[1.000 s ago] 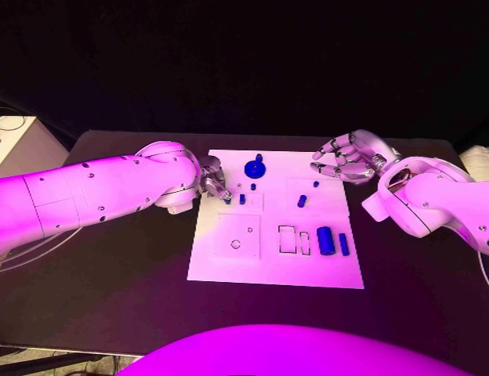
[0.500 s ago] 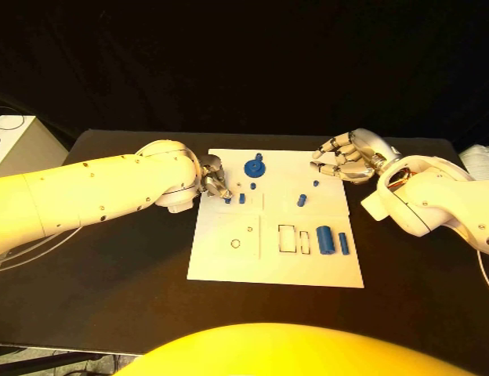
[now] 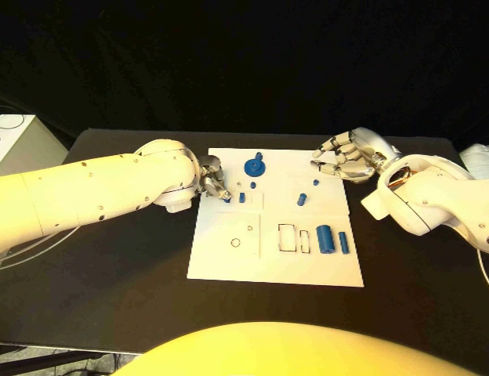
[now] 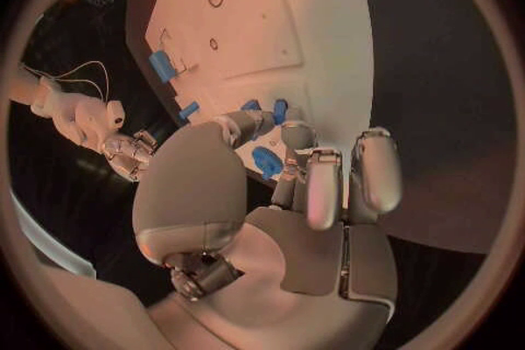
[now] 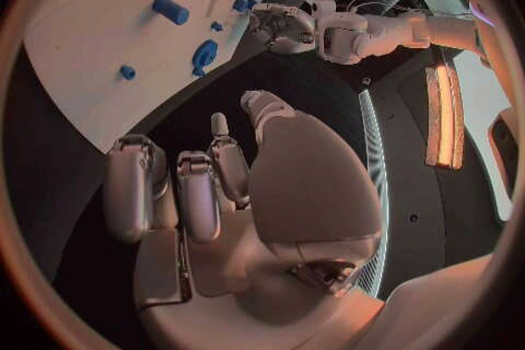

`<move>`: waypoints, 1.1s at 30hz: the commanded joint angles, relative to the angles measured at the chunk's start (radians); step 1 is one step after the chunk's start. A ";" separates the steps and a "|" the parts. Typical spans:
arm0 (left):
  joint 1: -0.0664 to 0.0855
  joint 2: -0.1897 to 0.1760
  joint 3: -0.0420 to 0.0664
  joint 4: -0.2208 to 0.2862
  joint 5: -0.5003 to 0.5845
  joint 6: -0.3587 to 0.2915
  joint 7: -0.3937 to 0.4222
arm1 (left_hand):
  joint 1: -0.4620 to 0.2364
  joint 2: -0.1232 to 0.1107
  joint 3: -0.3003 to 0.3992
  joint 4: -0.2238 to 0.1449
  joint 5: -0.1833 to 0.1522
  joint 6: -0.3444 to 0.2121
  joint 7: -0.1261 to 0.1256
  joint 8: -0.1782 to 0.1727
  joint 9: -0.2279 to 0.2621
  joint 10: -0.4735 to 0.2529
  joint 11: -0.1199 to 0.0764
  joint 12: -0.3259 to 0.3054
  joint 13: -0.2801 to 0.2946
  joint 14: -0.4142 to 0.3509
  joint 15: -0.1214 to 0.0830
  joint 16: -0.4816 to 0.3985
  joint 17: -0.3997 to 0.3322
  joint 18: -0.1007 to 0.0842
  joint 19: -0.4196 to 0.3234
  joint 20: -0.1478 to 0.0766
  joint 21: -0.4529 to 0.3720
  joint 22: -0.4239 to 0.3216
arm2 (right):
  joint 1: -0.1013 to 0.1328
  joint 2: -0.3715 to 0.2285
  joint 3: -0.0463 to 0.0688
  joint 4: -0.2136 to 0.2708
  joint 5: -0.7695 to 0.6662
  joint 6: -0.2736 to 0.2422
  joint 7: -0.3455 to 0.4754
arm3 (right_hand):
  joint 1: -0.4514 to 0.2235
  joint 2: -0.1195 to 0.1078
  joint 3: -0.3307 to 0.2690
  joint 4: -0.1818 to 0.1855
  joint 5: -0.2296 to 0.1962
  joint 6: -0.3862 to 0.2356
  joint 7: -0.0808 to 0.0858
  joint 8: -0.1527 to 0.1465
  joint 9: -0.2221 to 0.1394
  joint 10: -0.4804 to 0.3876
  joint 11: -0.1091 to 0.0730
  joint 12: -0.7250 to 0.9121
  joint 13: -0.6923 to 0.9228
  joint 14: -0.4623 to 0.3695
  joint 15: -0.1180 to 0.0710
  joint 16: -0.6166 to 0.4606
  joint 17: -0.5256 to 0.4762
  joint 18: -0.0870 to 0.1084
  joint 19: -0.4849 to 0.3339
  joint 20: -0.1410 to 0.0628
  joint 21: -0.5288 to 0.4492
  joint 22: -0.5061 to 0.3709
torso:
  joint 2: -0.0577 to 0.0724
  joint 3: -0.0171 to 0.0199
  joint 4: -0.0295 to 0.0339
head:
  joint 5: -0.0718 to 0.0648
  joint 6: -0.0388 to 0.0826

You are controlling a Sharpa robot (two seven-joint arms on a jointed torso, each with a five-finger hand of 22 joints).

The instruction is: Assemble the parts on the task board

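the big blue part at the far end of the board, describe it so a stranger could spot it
Start at the white task board in the middle of the black table. Near its far edge lies the round blue part: a disc with a knob, much wider than the small pegs nearby.

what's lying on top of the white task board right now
Small blue parts lie on the task board: a disc with a knob, a cylinder. The left hand covers its left edge.

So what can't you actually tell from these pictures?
- Whether the left hand holds a part: in the head view its fingers cover the spot, in the left wrist view they are tangled with a blue piece.
- What the small marks on the task board are: too small.
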 commanded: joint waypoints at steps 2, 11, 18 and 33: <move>-0.003 0.000 -0.002 0.003 -0.005 0.039 0.001 | 0.001 0.011 0.187 -0.190 0.005 0.007 -0.003 0.003 0.002 0.003 -0.006 0.006 0.005 0.071 -0.007 0.005 0.140 -0.009 0.008 0.001 0.004 0.001 | -0.001 0.000 0.000 0.001 -0.006 0.009 0.010 | -0.009 -0.004 0.004 0.000 0.003 -0.007 -0.001 0.007 -0.001 -0.001 -0.003 0.006 0.047 0.089 -0.006 -0.006 0.200 0.020 0.026 -0.004 -0.003 0.149 | 0.000 0.0002 -0.0004 | 0.002 -0.001; -0.003 0.005 -0.002 -0.001 -0.003 0.043 0.003 | 0.001 0.011 0.187 -0.190 0.005 0.007 -0.003 0.003 0.002 0.003 -0.006 0.006 0.005 0.071 -0.007 0.005 0.140 -0.009 0.008 0.001 0.004 0.001 | -0.001 0.001 0.000 0.001 -0.006 0.009 0.010 | -0.009 -0.004 0.004 0.000 0.003 -0.007 -0.001 0.007 -0.001 -0.001 -0.003 0.006 0.047 0.089 -0.006 -0.006 0.200 0.020 0.026 -0.004 -0.003 0.149 | 0.000 0.0008 -0.0004 | 0.001 -0.002; -0.003 0.018 -0.003 -0.013 0.004 0.072 -0.001 | 0.001 0.010 0.189 -0.191 0.005 0.008 -0.003 0.002 0.002 0.004 -0.006 0.006 0.007 0.071 -0.007 0.005 0.139 -0.010 0.008 0.001 0.005 0.001 | -0.001 0.000 0.000 0.002 -0.006 0.009 0.009 | -0.009 -0.004 0.004 0.000 0.003 -0.007 -0.001 0.007 -0.001 -0.001 -0.003 0.006 0.047 0.089 -0.006 -0.006 0.200 0.020 0.026 -0.004 -0.003 0.149 | 0.001 0.0016 -0.0014 | 0.001 -0.003; -0.003 0.061 -0.005 -0.063 0.037 0.118 -0.015 | -0.017 0.012 0.186 -0.183 0.004 0.011 -0.003 0.001 0.003 0.015 -0.006 0.013 0.022 0.072 -0.006 0.006 0.142 -0.010 0.007 0.000 0.004 0.000 | -0.001 -0.001 0.000 0.003 -0.006 0.009 0.010 | -0.009 -0.004 0.004 0.000 0.003 -0.007 -0.001 0.007 -0.001 -0.001 -0.003 0.006 0.047 0.089 -0.006 -0.006 0.200 0.020 0.026 -0.004 -0.003 0.149 | 0.001 0.0008 -0.0019 | -0.002 -0.003</move>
